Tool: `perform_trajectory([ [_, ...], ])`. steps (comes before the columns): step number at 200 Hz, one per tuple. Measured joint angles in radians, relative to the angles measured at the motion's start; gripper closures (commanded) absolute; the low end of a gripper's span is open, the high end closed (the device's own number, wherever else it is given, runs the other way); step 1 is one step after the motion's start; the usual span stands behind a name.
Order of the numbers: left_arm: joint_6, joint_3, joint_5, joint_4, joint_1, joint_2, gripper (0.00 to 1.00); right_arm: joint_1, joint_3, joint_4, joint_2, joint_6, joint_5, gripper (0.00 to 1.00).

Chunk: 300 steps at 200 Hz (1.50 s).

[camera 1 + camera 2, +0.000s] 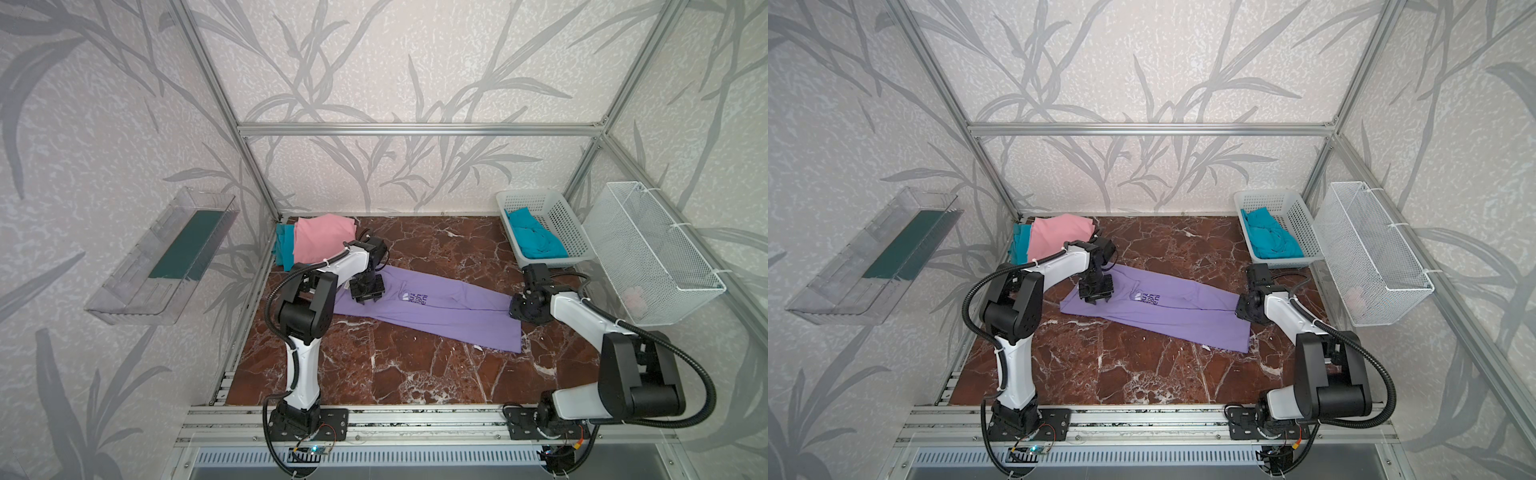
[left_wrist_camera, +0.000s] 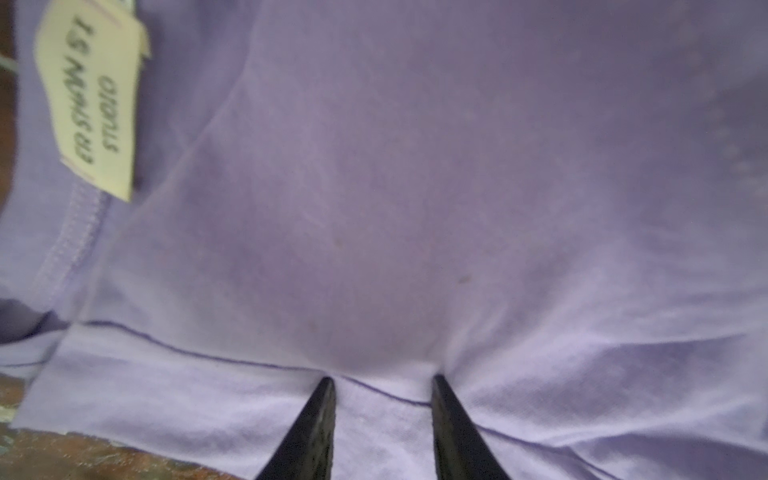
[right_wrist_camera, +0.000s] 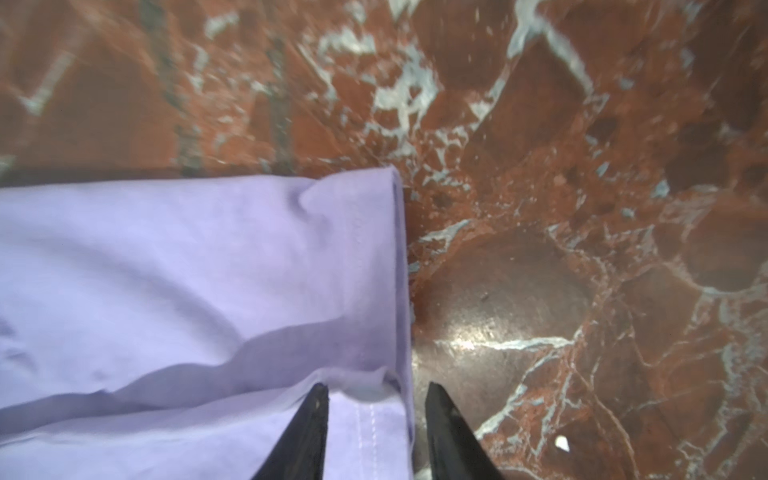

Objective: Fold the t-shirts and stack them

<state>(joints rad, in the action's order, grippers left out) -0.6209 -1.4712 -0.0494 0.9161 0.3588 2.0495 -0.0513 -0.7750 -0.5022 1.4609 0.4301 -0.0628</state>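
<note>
You're sitting at roughly the halfway mark here, I'd say. The lavender tee (image 1: 436, 309) is lying across the marble table (image 1: 415, 374) as a long narrow strip with its sides already tucked in, so the crosswise folds are what's left on it. Your left gripper (image 2: 382, 399) is resting on the tee's collar end, fingers apart and touching the cloth, not pinching anything. Your right gripper (image 3: 376, 401) is straddling the hem edge at the tee's opposite end, fingers also apart, one over fabric and one over bare table. Just beyond the collar end, a pink tee (image 1: 322, 239) is lying folded on a folded teal tee (image 1: 284, 249), so the stack's going. Past the hem end, a crumpled teal tee (image 1: 538, 239) is waiting in the white basket (image 1: 559, 218), not started.
</note>
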Motion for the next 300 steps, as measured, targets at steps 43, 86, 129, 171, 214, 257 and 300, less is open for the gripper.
perform_trajectory([
  [43, 0.000, 0.000, 0.000, 0.000, 0.000, 0.000, 0.61, 0.001, -0.021, 0.009, 0.041, -0.011, 0.012, 0.95],
  [86, 0.000, 0.000, 0.000, 0.000, 0.000, 0.000, 0.61, 0.001, -0.027, 0.011, 0.033, -0.012, 0.043, 1.00],
  [129, 0.000, 0.000, 0.000, 0.000, 0.000, 0.000, 0.61, 0.001, -0.011, -0.025, -0.112, -0.003, 0.096, 1.00],
  [171, 0.000, 0.000, 0.000, 0.000, 0.000, 0.000, 0.61, 0.001, 0.023, -0.118, -0.341, 0.023, 0.172, 1.00],
  [214, 0.001, 0.000, 0.000, 0.000, 0.000, 0.000, 0.61, 0.001, 0.102, -0.226, -0.484, 0.063, 0.245, 1.00],
  [257, 0.001, 0.001, 0.000, -0.001, 0.000, 0.000, 0.61, 0.001, 0.124, -0.296, -0.582, 0.105, 0.292, 1.00],
  [300, 0.002, 0.003, 0.000, -0.002, 0.000, 0.000, 0.61, 0.011, 0.110, -0.306, -0.555, 0.095, 0.254, 1.00],
])
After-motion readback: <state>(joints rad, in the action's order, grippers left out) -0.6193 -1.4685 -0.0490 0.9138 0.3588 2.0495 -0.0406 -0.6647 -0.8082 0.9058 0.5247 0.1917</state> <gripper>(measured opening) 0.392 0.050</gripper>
